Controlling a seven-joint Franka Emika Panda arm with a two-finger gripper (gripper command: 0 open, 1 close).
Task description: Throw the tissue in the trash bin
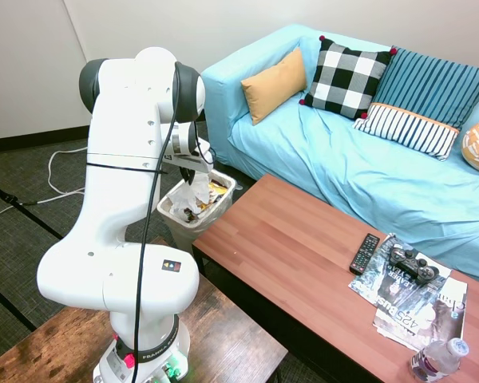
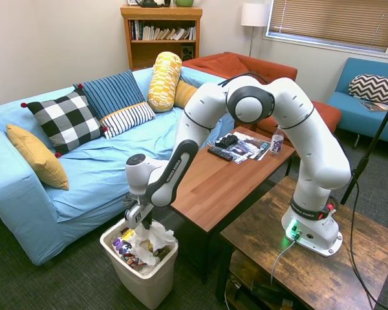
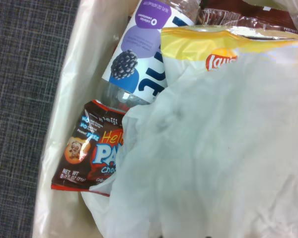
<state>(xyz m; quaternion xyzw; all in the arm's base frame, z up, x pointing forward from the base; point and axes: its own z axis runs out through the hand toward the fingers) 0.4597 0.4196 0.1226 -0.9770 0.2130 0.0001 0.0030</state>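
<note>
The one tissue [image 2: 153, 237], a light, soft, crushable wad best pinched at a bunched fold, hangs over the single trash bin [image 2: 144, 279], touching the wrappers inside. The gripper [image 2: 142, 226] sits right above it; whether its fingers are clamped or parted, I cannot tell. Farther off, the table [image 2: 210, 184] carries one remote [image 2: 220, 153].

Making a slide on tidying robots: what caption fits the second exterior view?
Franka arm lowers the tissue over the filled trash bin beside the blue sofa.
</note>
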